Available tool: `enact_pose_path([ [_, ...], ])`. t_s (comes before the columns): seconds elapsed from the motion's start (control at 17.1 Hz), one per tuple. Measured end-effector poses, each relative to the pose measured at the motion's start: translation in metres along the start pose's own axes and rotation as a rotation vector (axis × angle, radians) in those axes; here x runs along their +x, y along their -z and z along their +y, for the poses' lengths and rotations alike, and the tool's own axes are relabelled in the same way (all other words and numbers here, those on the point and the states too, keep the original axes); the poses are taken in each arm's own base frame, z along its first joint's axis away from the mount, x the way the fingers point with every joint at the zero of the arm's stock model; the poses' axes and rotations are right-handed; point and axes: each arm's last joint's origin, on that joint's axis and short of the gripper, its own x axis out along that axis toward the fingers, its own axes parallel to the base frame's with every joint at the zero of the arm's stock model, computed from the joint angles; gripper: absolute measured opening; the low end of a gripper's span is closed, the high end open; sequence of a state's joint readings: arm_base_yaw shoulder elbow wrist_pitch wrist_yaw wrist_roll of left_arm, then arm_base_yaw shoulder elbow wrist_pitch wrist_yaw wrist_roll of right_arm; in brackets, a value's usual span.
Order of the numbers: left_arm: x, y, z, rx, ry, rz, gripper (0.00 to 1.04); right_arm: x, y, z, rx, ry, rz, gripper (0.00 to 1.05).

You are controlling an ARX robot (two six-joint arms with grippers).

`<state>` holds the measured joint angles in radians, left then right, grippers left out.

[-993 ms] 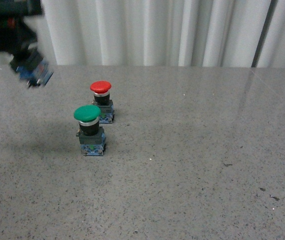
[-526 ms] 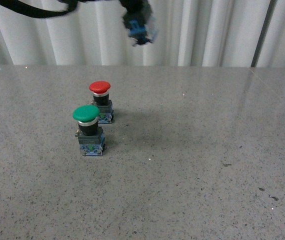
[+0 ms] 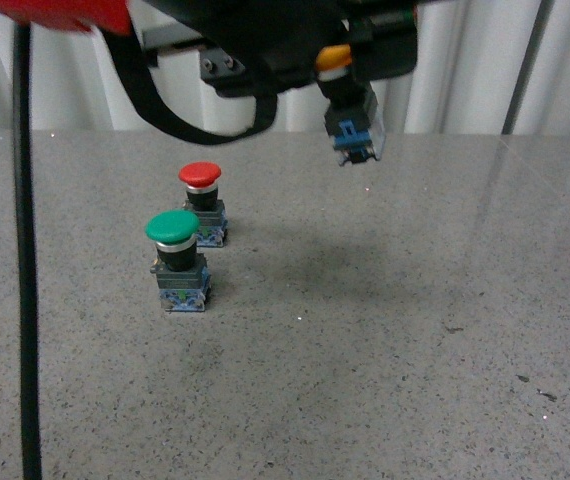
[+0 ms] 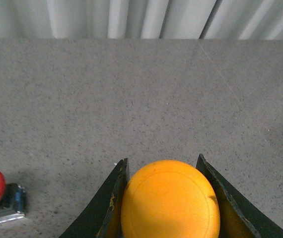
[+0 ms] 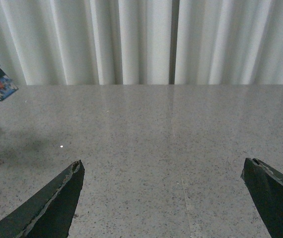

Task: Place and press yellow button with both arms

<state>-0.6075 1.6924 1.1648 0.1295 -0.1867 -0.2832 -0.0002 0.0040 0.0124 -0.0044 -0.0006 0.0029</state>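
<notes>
Left gripper [image 4: 167,193] is clamped on the small push-button with a wide yellow mushroom cap, black collar and dark, blue-trimmed block base [image 3: 353,118]. In the left wrist view I see both black fingers [image 4: 112,198] set against the sides of the cap. The yellow button hangs in the air with its cap up in the gripper and its base tilted downward. It is well clear of the grey speckled stone table [image 3: 415,330], and its faint shadow falls on bare surface.

To the left of that shadow, two other buttons stand upright on the table: the red-capped button [image 3: 203,205] and, nearer to me, the green-capped button [image 3: 175,262]. They are close together, and both are apart from the carried button.

Right gripper [image 5: 164,203] has its jaws spread wide with nothing between them. It is over bare table and well apart from the yellow button. It does not show in the front view.

I judge the step in hand to be the carry for placement; pressing is not yet begun. The next move calls for:
1. Levelling the base.
2. Lowering the button onto bare table, clear of the other two buttons.
3. Releasing it only once it stands upright.
4. Bringing the right gripper over the cap to press.
</notes>
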Motion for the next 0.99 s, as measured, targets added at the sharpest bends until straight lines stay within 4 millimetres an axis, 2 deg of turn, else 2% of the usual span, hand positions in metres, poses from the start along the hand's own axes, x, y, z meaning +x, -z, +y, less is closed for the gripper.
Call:
enact_pose_path([
  [0.06,0.001,0.002,-0.001,-0.001,0.000,0.004,0.34,0.000,0.000,0.000,0.000,0.000,0.000,0.98],
  [0.18,0.014,0.022,-0.004,-0.036,-0.010,0.051,0.34,0.000,0.000,0.000,0.000,0.000,0.000,0.98],
  [0.47,0.038,0.054,-0.001,-0.100,-0.016,0.114,0.34,0.000,0.000,0.000,0.000,0.000,0.000,0.98],
  [0.58,0.036,0.067,-0.001,-0.094,-0.027,0.160,0.34,0.000,0.000,0.000,0.000,0.000,-0.001,0.98],
  [0.99,0.034,0.069,-0.005,-0.050,-0.046,0.157,0.34,0.000,0.000,0.000,0.000,0.000,0.000,0.98],
])
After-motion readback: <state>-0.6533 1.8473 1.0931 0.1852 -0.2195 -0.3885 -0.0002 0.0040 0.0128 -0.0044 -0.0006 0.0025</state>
